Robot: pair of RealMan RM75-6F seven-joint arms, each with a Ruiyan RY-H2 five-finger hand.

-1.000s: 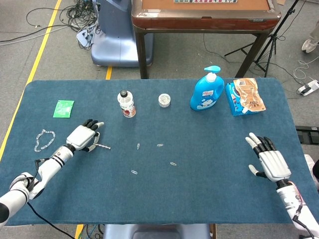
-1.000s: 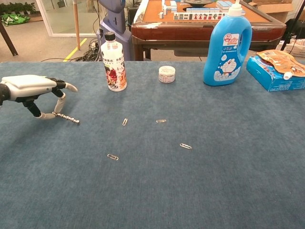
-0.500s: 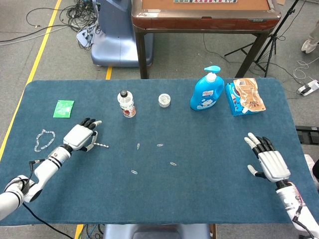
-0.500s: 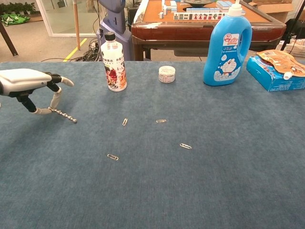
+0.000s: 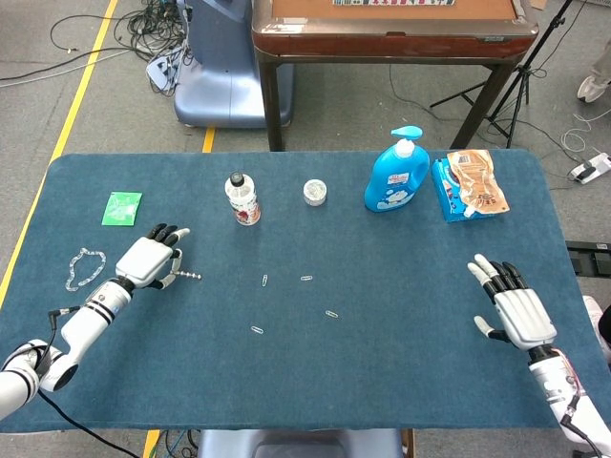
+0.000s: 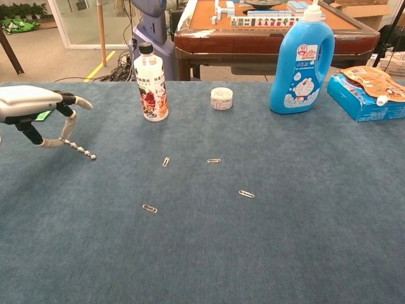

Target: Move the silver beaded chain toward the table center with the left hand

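While pinching the silver beaded chain [image 6: 78, 149], left hand [image 5: 148, 260] low, right hand [image 5: 516, 307] spread

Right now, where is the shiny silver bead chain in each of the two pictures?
Head view: the silver beaded chain sits at the left, sticking out from the left hand, which pinches its end.
Chest view: the chain is at the far left edge, hanging from that hand down to the table.
Shared landmark: the small bottle stands just beyond the chain, to its right.
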